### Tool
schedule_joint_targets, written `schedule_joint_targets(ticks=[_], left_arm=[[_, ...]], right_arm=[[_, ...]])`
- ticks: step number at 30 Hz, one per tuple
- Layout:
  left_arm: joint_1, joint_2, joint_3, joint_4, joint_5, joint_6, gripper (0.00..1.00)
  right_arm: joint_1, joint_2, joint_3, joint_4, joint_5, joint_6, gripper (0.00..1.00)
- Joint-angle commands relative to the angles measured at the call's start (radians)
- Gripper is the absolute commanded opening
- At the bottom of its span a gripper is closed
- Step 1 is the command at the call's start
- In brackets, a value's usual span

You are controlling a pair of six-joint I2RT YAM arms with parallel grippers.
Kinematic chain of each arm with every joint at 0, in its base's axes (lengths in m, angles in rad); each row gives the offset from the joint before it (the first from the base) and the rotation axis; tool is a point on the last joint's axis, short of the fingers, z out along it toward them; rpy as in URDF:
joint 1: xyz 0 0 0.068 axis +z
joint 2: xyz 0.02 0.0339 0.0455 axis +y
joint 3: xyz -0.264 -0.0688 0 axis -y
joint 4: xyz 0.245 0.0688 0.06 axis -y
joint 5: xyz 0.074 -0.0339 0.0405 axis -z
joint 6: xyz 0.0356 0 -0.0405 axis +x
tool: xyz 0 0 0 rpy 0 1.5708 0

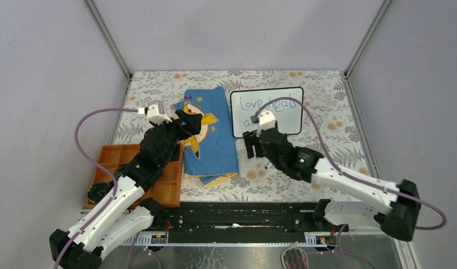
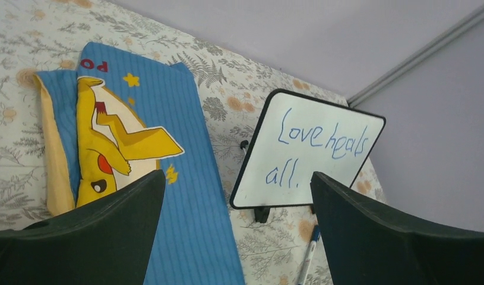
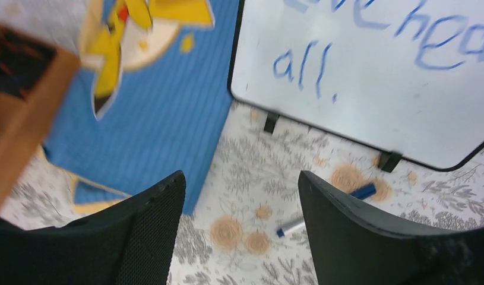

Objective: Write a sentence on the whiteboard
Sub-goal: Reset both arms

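Note:
The whiteboard (image 1: 287, 120) stands at the back centre-right of the table on small black feet. It also shows in the left wrist view (image 2: 322, 172) and the right wrist view (image 3: 376, 89). The sentence (image 1: 258, 104) reads "Love heals all." in blue, in two lines (image 2: 321, 138) (image 3: 304, 65). A blue-capped white marker (image 3: 294, 226) lies loose on the table in front of the board (image 2: 307, 255). My right gripper (image 1: 252, 147) is open and empty above the table just before the board (image 3: 241, 176). My left gripper (image 1: 188, 124) is open and empty over the blue cloth (image 2: 237, 178).
A blue cartoon-print cloth (image 1: 212, 143) lies left of the board (image 2: 180, 119) (image 3: 162, 107). An orange compartment tray (image 1: 116, 157) sits at the near left with a black roll (image 1: 100, 193) in it. Grey enclosure walls stand on three sides.

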Motion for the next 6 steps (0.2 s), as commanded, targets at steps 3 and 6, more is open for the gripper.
schedule_joint_targets(ticks=[3, 6], left_arm=[[-0.03, 0.064, 0.09, -0.076, -0.207, -0.207, 0.99], [-0.04, 0.117, 0.143, -0.152, -0.22, -0.22, 0.99]], right_arm=[[0.003, -0.182, -0.117, 0.251, 0.196, 0.03, 0.77], [0.003, -0.225, -0.146, 0.303, 0.26, 0.043, 0.78]])
